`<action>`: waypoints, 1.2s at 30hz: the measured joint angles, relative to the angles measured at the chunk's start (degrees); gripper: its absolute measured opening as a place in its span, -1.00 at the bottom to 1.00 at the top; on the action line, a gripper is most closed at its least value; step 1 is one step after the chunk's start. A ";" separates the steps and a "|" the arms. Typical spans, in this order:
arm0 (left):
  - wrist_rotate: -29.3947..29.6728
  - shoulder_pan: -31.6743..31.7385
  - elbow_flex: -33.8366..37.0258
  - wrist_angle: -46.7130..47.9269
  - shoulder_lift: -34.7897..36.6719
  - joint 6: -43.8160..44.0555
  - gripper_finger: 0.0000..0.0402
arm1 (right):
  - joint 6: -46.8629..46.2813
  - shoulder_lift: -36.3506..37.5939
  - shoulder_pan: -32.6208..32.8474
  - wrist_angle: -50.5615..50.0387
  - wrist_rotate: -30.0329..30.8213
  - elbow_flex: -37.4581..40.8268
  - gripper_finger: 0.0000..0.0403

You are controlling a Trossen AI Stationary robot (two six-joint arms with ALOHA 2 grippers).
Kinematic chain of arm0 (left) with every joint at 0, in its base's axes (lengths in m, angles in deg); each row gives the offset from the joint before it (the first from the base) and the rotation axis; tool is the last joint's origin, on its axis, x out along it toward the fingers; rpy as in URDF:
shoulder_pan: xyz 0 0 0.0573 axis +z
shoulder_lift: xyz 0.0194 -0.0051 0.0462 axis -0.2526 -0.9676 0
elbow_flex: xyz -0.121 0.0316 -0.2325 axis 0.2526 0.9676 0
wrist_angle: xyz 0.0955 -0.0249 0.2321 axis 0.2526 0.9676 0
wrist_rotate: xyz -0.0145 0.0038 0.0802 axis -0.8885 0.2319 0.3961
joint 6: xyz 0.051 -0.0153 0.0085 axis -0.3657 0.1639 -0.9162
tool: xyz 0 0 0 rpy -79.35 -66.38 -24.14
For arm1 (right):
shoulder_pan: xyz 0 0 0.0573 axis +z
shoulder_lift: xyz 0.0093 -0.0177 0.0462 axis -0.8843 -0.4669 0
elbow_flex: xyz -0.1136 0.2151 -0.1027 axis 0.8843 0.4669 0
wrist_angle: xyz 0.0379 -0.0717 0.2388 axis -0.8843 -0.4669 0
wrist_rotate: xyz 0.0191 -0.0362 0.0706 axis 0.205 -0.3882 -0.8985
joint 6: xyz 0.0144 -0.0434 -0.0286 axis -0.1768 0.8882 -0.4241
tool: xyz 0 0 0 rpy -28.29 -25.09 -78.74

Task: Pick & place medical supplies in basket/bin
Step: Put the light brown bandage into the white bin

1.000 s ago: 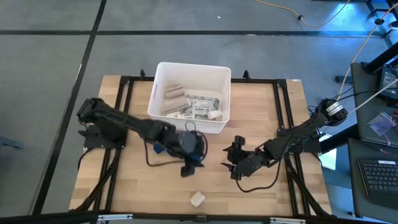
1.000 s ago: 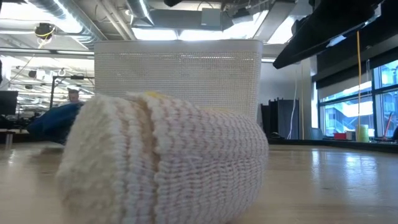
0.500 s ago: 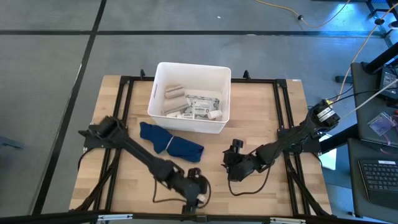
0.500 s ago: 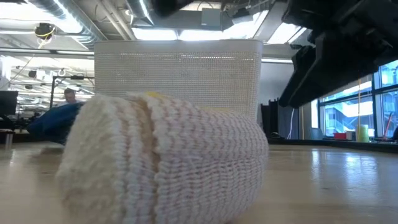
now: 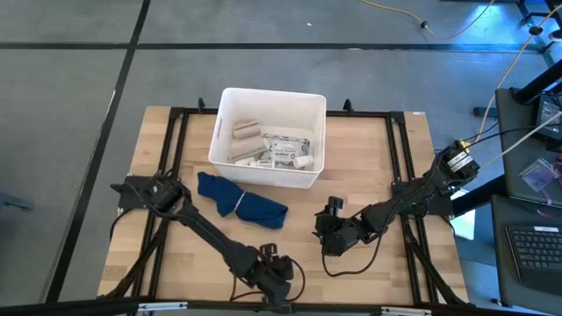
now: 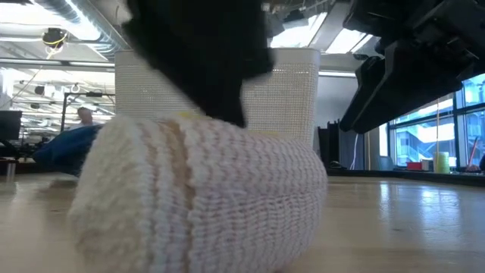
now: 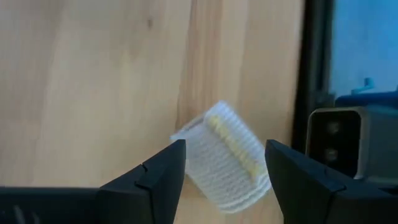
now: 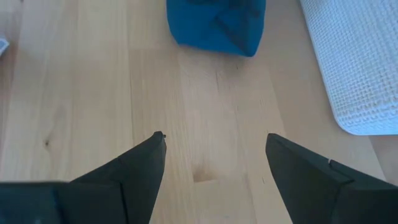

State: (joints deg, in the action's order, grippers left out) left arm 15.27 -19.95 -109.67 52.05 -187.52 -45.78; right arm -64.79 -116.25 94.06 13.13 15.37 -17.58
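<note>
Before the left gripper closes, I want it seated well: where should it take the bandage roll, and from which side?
Across the middle of the bandage roll, from above. It lies on its side on the table, curved wall up, flat ends free. The left gripper is open and straddles it, so its fingers can press on the soft knit wall.

The dark left arm is stretched far toward the table's near edge, its two-finger left gripper (image 7: 225, 163) lowered with fingers spread apart, while the dark right arm is held low at mid-table, its right gripper (image 8: 214, 158) likewise spread.
</note>
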 joint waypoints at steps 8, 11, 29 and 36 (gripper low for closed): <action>-5.13 1.12 -0.12 1.98 -2.32 2.23 0.06 | -0.02 0.02 0.00 -0.41 0.00 -0.01 0.37; -7.07 1.12 -0.22 2.10 -3.10 2.92 0.06 | -0.04 0.02 0.00 -0.41 0.00 0.00 0.37; -15.00 1.74 -0.05 3.14 -3.69 1.21 -0.45 | -0.04 0.02 0.00 -0.39 0.02 0.00 0.37; -15.75 1.75 0.16 5.13 -1.88 -1.15 -0.69 | -0.02 0.02 -0.02 -0.39 0.02 0.00 0.37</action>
State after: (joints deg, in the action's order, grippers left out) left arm -0.48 -18.19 -109.51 57.18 -189.41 -46.93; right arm -64.81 -116.23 94.05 12.74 15.40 -17.58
